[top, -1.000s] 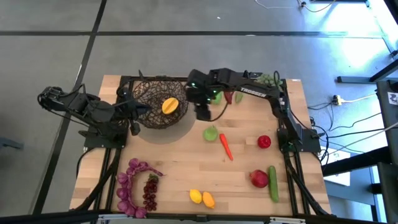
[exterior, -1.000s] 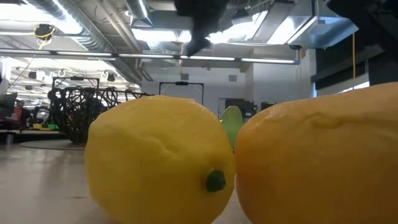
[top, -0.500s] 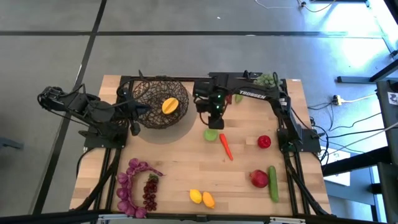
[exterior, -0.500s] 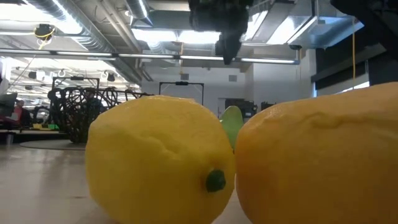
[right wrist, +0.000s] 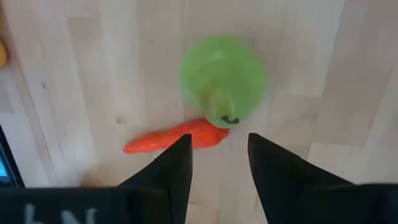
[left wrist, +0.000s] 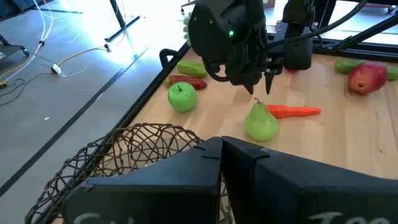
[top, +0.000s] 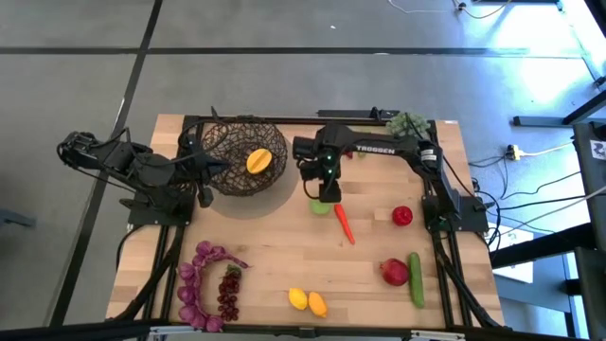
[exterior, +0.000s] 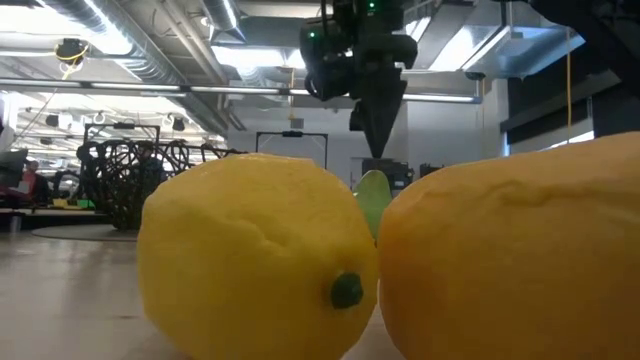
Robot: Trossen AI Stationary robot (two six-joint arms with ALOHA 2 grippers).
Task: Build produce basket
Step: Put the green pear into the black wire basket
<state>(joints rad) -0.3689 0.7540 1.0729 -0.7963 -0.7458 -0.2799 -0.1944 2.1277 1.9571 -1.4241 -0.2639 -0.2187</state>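
Near the bench's [top: 275, 248] far left corner sits the round wire-mesh basket [top: 230, 157], mango [top: 258, 161] inside; right pincer [right wrist: 219, 163], fingers apart, hangs over a smooth green pear [right wrist: 222, 79] touching the carrot [right wrist: 174, 137]; left pincer [top: 223, 171] is closed at the basket's rim.

From the high view you look straight down on the whole table [top: 265, 246]. Your low view sits at tabletop height, pressed close behind two lemons [exterior: 255, 255], facing level into the room. Your left wrist view looks over the basket [left wrist: 124, 155] rim toward a green pear [left wrist: 260, 122]. Your right wrist view looks straight down, close above that pear; both share the carrot [right wrist: 174, 138].
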